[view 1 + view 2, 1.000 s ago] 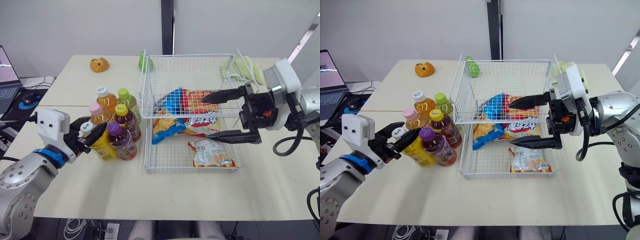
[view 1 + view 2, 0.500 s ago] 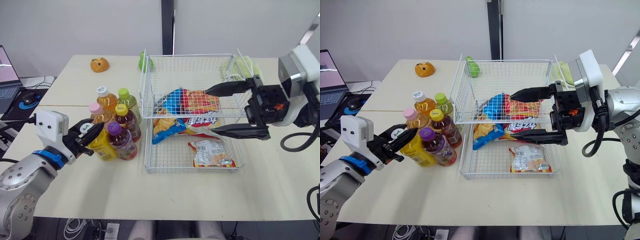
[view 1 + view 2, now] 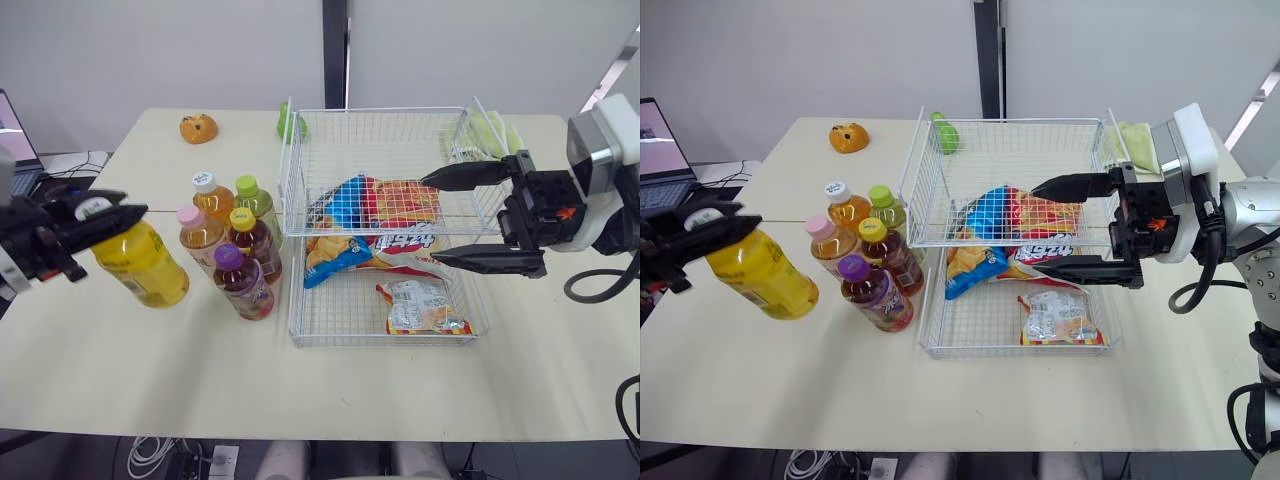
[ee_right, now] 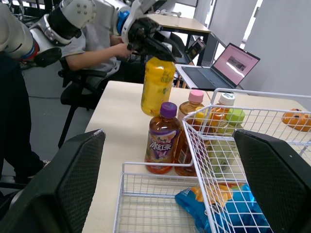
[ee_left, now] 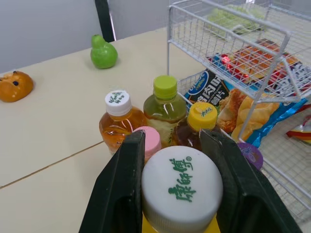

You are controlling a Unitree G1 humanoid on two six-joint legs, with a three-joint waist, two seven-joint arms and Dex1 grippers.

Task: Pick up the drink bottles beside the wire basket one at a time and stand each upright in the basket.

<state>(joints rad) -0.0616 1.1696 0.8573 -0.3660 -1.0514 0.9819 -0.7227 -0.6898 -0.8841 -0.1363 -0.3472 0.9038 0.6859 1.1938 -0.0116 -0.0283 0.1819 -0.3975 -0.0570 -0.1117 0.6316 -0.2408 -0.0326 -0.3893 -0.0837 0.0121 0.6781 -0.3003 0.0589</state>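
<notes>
My left gripper is shut on the white cap of a yellow drink bottle, which hangs tilted above the table, left of the other bottles. In the left wrist view the black fingers clamp both sides of the cap. Several bottles stand together beside the wire basket: white-capped, green-capped, pink-capped, yellow-capped and purple-capped. My right gripper hangs open over the basket's right half, holding nothing.
Snack bags lie in the basket. An orange toy and a green pear sit at the table's back. Pale green items lie behind the basket. A laptop stands far left. A seated person appears in the right wrist view.
My left gripper has lifted the yellow bottle off the table and carried it left, away from the cluster. The right gripper has drifted slightly right, still open.
</notes>
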